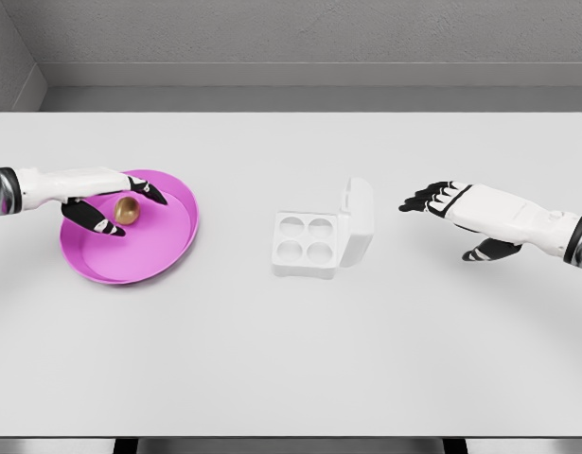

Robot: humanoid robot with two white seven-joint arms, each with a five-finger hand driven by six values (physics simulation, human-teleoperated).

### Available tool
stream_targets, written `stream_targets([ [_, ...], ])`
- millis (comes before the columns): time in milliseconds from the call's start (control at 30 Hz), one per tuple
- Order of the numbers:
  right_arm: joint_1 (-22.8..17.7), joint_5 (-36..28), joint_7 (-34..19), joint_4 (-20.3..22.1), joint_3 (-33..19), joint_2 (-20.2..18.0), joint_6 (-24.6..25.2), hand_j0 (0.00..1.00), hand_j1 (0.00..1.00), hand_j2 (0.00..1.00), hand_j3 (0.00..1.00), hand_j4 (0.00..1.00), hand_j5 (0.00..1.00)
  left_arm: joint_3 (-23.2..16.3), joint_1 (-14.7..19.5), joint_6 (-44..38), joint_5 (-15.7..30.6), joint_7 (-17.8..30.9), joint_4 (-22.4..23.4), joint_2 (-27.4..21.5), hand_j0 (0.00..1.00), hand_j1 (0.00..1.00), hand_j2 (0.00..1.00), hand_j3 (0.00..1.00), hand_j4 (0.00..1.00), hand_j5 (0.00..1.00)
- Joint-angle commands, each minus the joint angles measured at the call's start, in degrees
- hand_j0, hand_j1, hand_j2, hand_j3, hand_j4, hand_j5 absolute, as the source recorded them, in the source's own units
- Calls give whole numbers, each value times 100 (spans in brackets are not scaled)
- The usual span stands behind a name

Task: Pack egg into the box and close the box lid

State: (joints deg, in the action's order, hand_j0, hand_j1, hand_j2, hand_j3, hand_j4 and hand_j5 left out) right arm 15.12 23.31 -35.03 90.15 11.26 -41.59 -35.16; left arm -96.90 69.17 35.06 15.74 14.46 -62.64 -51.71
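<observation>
Egg point(127, 210) in pink plate point(167, 260), bracketed by left hand point(106, 201), fingers apart, not clamped. Likely to roll off if pinched unevenly. Box point(306, 243) open, well apart. Right hand point(449, 200) spread, holding nothing.

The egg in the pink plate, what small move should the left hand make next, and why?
Probably close the left hand around the egg. Its fingers already flank the egg in the pink plate without clearly gripping it, and the box stands open with four empty cups.
</observation>
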Motion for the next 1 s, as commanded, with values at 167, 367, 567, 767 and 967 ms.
stream_targets([
  [167, 0, -37, 3, 2, -1, 2, 16, 100, 100, 100, 100, 100, 100, 4, 0, -6, 34, -4, 129, 65, 84, 84, 84, 84, 84, 84],
  [367, 0, -37, 3, 2, -1, 2, 16, 100, 100, 100, 100, 100, 100, -5, -35, -6, 26, -4, 226, 74, 86, 86, 86, 86, 86, 86],
  [567, 0, -37, 3, 2, -1, 2, 16, 100, 100, 100, 100, 100, 100, 4, -79, -6, 17, -4, 454, 258, 86, 86, 86, 86, 86, 86],
  [767, 0, -37, 3, 2, 8, 2, 16, 100, 100, 100, 100, 100, 100, 13, -79, -6, -1, -4, 577, 276, 86, 86, 86, 86, 86, 86],
  [967, 0, -37, 3, 2, 8, 2, 16, 100, 100, 100, 100, 100, 100, 4, -114, -6, -1, -4, 709, 355, 86, 86, 86, 86, 86, 86],
])
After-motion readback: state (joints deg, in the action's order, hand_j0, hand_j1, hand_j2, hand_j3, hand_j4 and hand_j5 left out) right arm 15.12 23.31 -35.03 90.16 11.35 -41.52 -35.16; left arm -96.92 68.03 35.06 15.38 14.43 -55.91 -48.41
